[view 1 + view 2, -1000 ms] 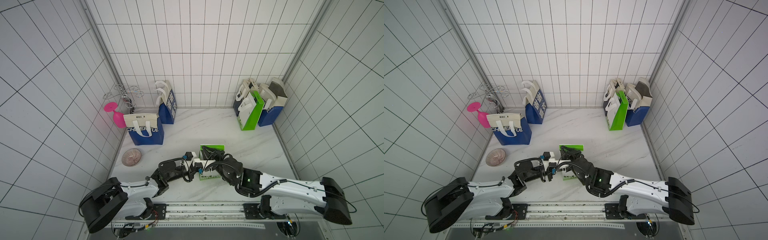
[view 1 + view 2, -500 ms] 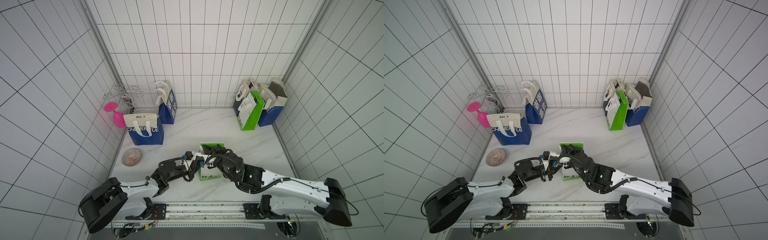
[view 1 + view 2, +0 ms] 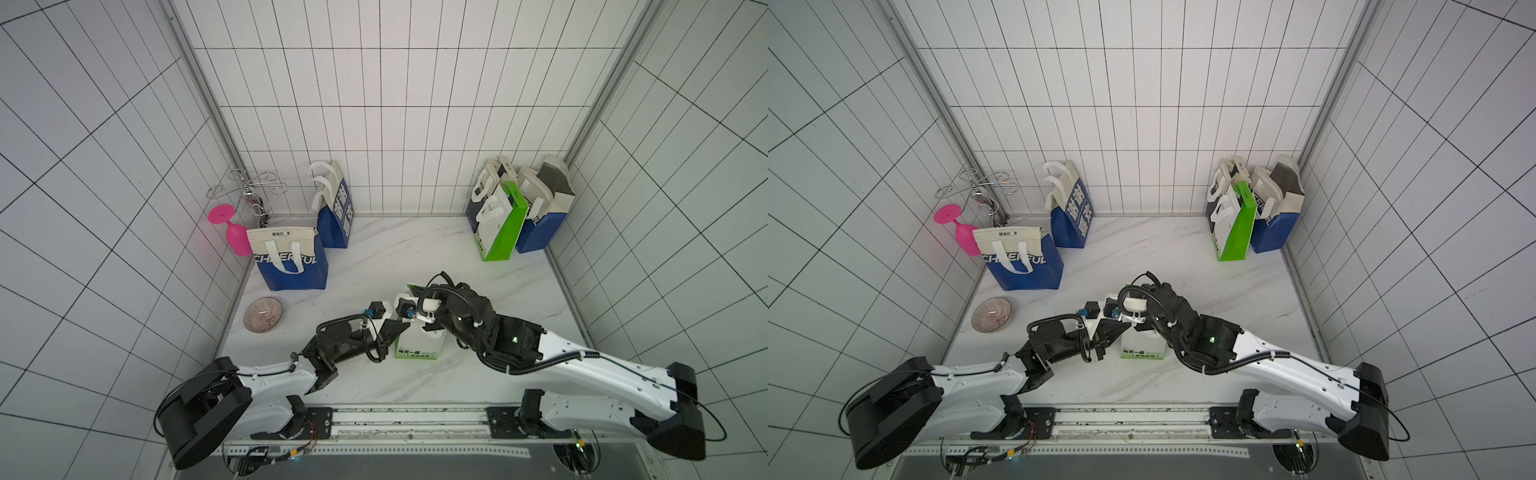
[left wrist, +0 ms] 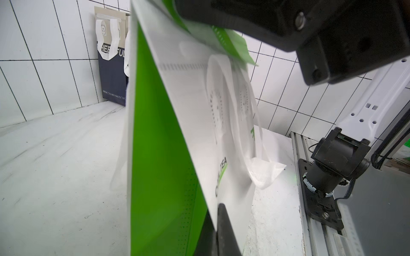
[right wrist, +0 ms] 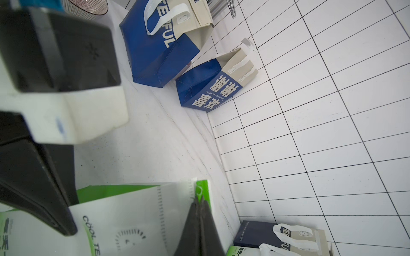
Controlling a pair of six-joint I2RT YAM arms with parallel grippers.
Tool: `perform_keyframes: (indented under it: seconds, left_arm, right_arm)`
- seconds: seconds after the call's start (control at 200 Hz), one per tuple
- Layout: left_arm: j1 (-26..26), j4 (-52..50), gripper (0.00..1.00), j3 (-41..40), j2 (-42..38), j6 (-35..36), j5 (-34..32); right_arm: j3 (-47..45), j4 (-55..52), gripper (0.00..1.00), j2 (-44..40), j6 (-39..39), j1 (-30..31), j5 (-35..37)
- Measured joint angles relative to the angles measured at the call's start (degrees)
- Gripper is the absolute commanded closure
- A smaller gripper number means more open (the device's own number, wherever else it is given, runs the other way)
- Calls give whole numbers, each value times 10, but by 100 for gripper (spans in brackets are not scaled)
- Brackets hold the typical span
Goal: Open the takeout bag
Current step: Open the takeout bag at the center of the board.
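Near the desk's [image 3: 415, 257] front edge stands the takeout bag [image 3: 417, 351], upright; left hand [image 3: 402, 327] and right hand [image 5: 199, 212] each pinch its upper edge, pressed together on fabric. Best drawn apart slowly and evenly, base staying planted

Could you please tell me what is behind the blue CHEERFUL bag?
Behind the blue CHEERFUL bag are a pink goblet, foot upward, and a chrome wire rack in the corner. The bag covers the goblet's rim and the rack's foot.
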Motion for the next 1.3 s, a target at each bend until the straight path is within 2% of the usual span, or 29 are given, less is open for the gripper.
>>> perform_keyframes:
  seconds: [0.57, 1.299]
  left_arm:
    - [0, -3, 100, 2, -2, 2, -5]
    - [0, -8, 100, 6, -2, 5, -7]
  right_arm:
    - [114, -143, 100, 38, -1, -40, -50]
    - [223, -271, 100, 93, -82, -51, -86]
